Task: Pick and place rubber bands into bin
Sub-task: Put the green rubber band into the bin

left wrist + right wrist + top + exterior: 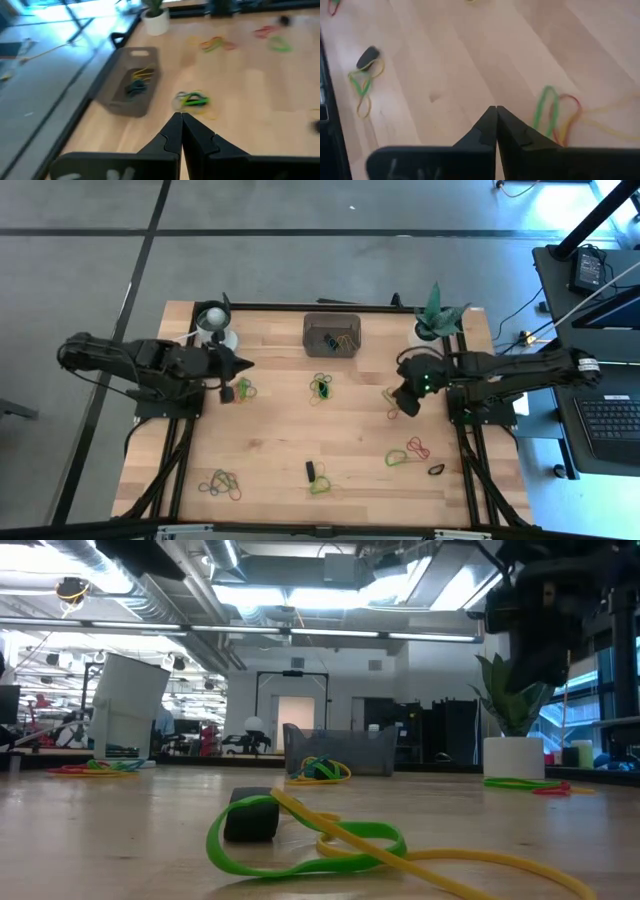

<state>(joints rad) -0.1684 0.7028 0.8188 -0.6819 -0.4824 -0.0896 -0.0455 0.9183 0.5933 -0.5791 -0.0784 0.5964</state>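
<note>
The dark bin (331,333) stands at the table's far middle with a few rubber bands (137,82) inside it. Loose rubber bands lie in small clusters on the wood: near my left gripper (243,390), in the middle (322,388), by my right gripper (390,395), and toward the near edge (220,483), (318,478), (408,450). My left gripper (245,364) hangs shut at the left, pointing toward the bin, with nothing between its fingers (180,116). My right gripper (405,404) is shut above the wood, just beside a green, red and yellow cluster (555,117).
A white desk lamp (213,322) stands at the far left and a white plant pot (433,330) with a green plant at the far right. A small black piece (310,471) lies among the near bands. A black frame (470,450) runs along the table's sides.
</note>
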